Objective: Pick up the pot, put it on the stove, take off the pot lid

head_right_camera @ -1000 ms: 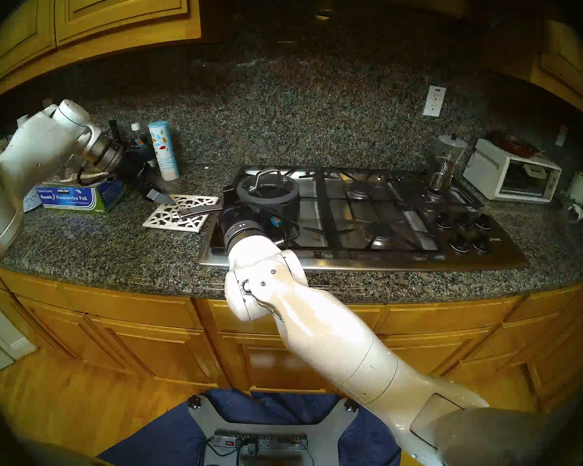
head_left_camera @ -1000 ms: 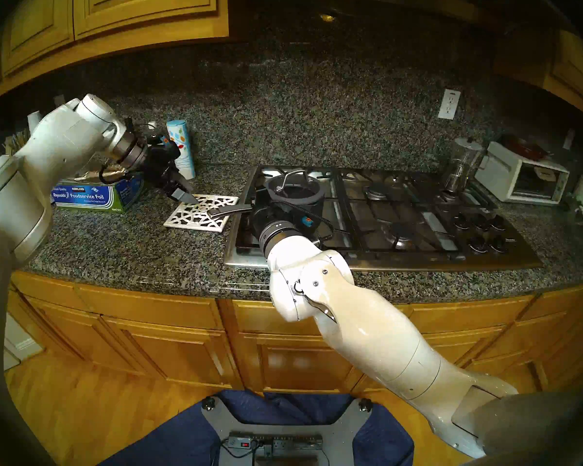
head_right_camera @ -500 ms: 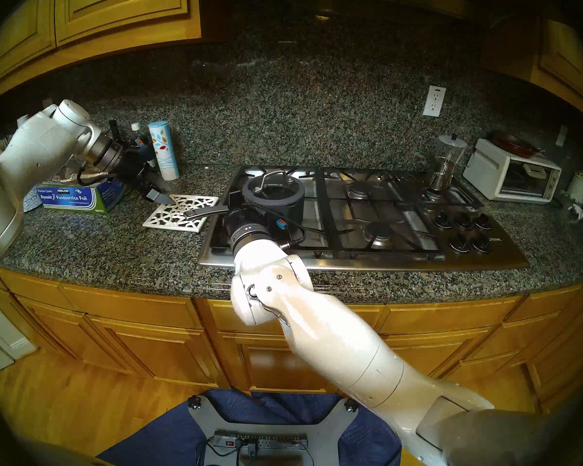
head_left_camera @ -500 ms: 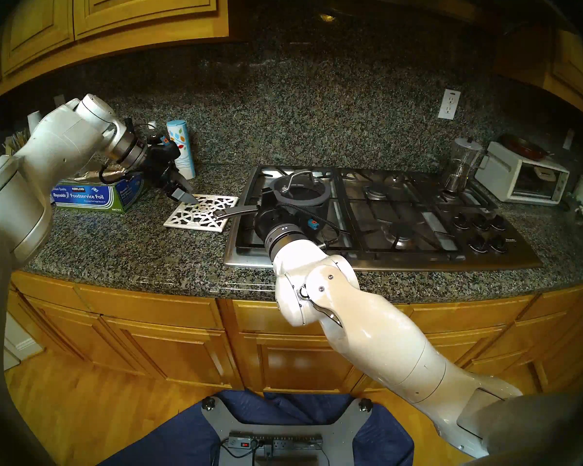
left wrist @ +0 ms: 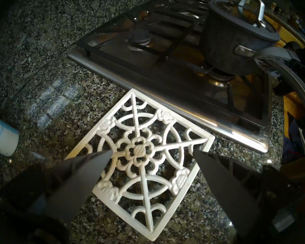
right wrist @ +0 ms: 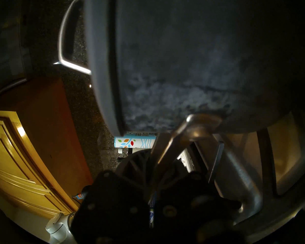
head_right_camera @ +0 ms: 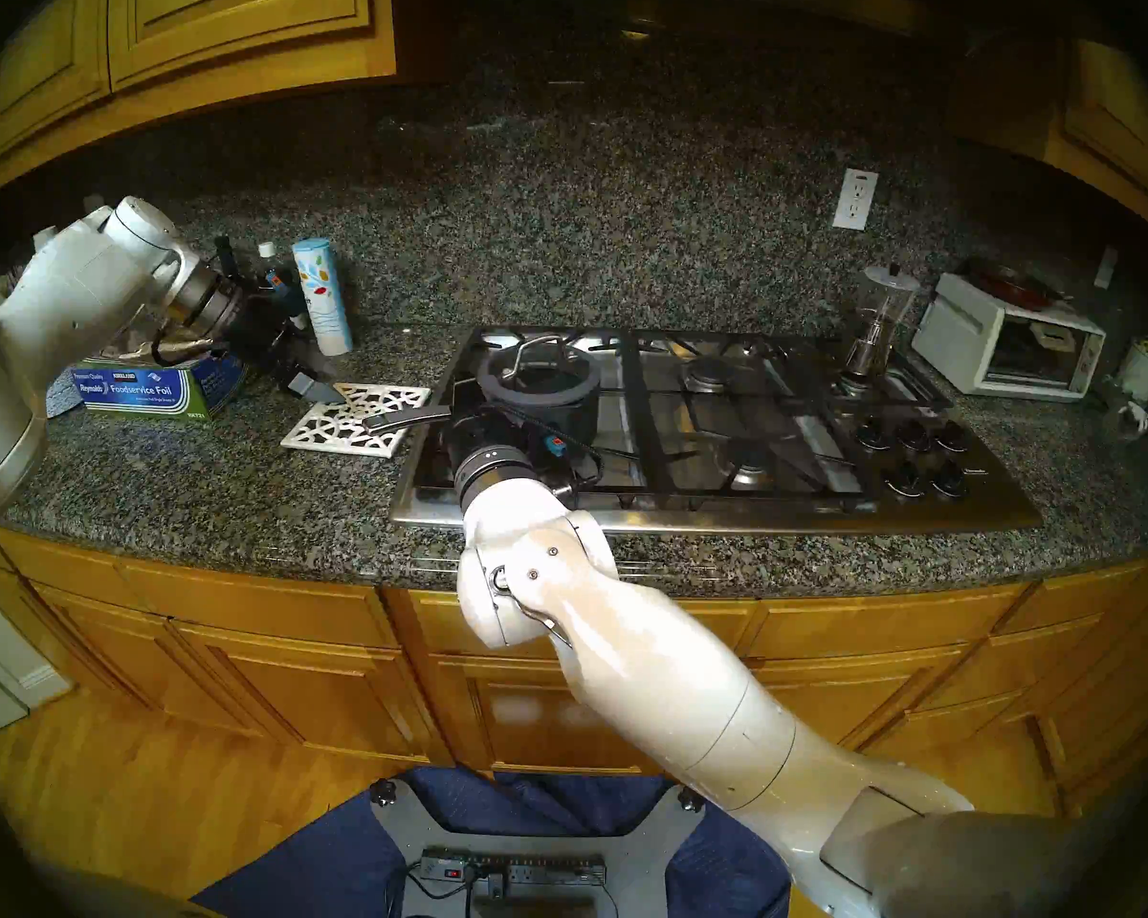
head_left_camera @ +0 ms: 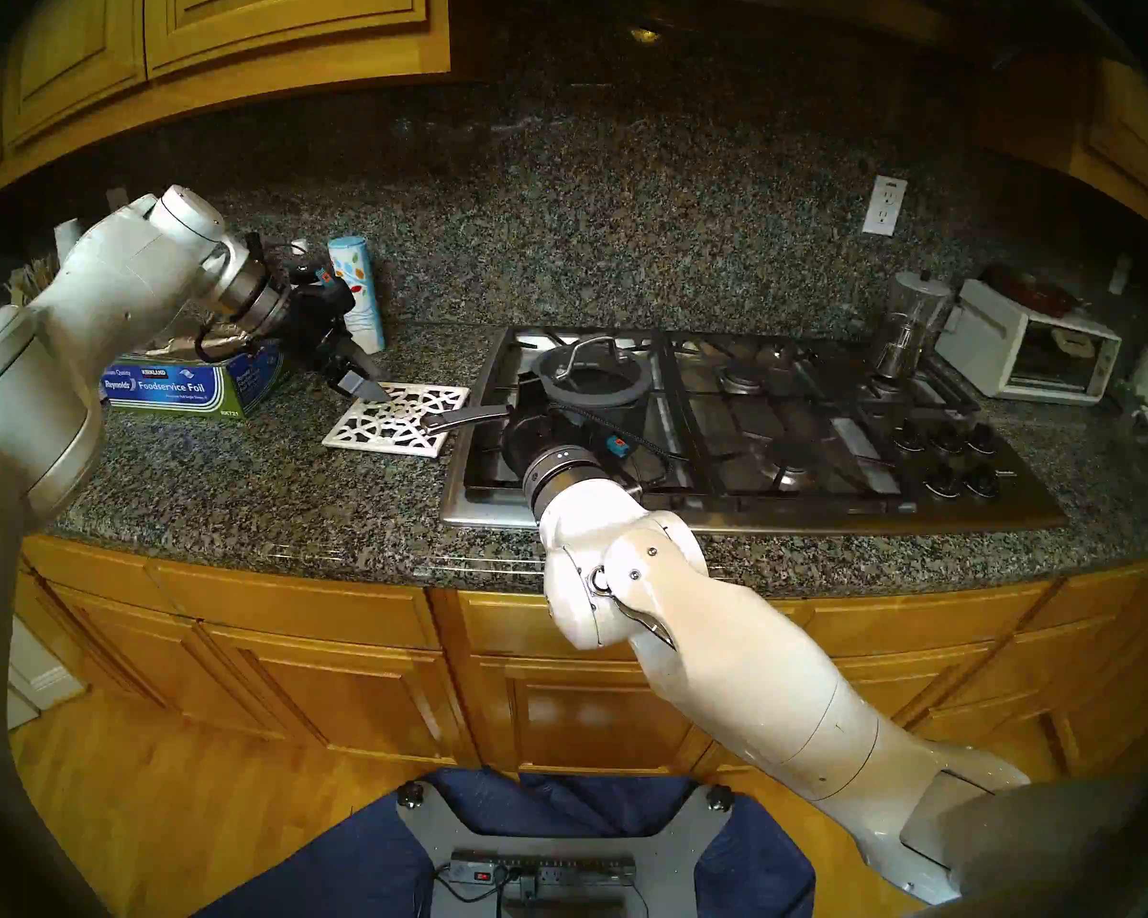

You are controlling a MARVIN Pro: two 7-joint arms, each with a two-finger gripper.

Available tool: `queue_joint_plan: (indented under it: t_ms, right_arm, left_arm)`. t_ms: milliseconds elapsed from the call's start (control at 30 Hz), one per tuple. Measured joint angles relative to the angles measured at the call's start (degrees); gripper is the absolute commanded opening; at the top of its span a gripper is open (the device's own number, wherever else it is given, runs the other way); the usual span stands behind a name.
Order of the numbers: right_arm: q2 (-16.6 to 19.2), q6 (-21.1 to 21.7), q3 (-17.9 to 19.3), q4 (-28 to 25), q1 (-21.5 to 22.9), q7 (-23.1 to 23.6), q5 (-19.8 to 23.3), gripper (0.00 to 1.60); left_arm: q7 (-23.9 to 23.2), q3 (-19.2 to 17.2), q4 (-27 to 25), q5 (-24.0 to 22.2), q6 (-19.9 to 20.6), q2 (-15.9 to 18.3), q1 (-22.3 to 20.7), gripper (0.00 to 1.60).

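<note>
The dark speckled pot (head_left_camera: pixel 621 412) with its glass lid (head_left_camera: pixel 591 375) on is over the front-left burner of the steel stove (head_left_camera: pixel 757 518). I cannot tell whether it rests on the black grate or hangs just above it. My right gripper (right wrist: pixel 183 145) is shut on the pot's steel handle (head_left_camera: pixel 465 418) close to the pot wall (right wrist: pixel 183 71). My left gripper (head_left_camera: pixel 359 383) is open and empty, low over the white trivet (left wrist: pixel 141 150). The left wrist view shows the pot (left wrist: pixel 232 50), its lid's loop handle (left wrist: pixel 253 11) and the stove's edge (left wrist: pixel 165 104).
The trivet (head_left_camera: pixel 396 420) lies just left of the stove, under the pot handle's end. A foil box (head_left_camera: pixel 187 387) and a tall canister (head_left_camera: pixel 359 294) stand at the left. A coffee maker (head_left_camera: pixel 909 327) sits on the back-right burner, a toaster oven (head_left_camera: pixel 1035 353) beyond. Knobs (head_left_camera: pixel 949 459) are front right.
My right arm has moved the pot only very slightly right, at about the same height. The left arm has not moved.
</note>
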Motion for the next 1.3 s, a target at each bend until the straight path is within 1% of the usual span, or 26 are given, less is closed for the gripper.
queue_joint_plan:
  t_ms: [33, 67, 100, 133, 367, 767, 967, 1300]
  right_arm:
    - [0.00, 0.02, 0.05, 0.05, -0.07, 0.27, 0.13, 1.16]
    - [0.00, 0.03, 0.07, 0.06, -0.07, 0.36, 0.15, 1.16]
    - [0.00, 0.05, 0.08, 0.07, -0.08, 0.44, 0.16, 1.41]
    - [-0.01, 0.10, 0.12, 0.07, -0.08, 0.68, 0.18, 1.60]
    - [-0.19, 0.51, 0.21, 0.07, -0.11, 2.09, 0.46, 1.60]
    - [-0.33, 0.54, 0.17, -0.80, -0.73, 2.35, 0.66, 1.60]
    - [0.06, -0.50, 0.15, -2.86, -1.57, 1.95, 0.47, 1.60]
    - [1.87, -2.86, -0.56, -7.61, -3.40, -0.04, -0.47, 1.60]
  left_arm:
    - [-0.02, 0.00, 0.07, 0.00, -0.02, -0.04, 0.00, 1.60]
    - [-0.02, 0.00, 0.09, 0.00, -0.02, -0.05, 0.00, 1.60]
    - [-0.03, 0.00, 0.11, 0.00, -0.03, -0.06, 0.00, 1.60]
    - [-0.04, 0.00, 0.15, 0.00, -0.04, -0.08, 0.00, 1.60]
    - [-0.22, 0.00, 0.58, 0.02, -0.22, -0.32, -0.01, 1.60]
    - [-0.62, 0.00, 1.24, 0.06, -0.69, -0.70, -0.04, 1.60]
    - [-0.78, 0.00, 1.55, 0.09, -0.89, -0.87, -0.05, 1.60]
    - [-0.98, 0.00, 2.03, 0.13, -1.16, -1.11, -0.08, 1.60]
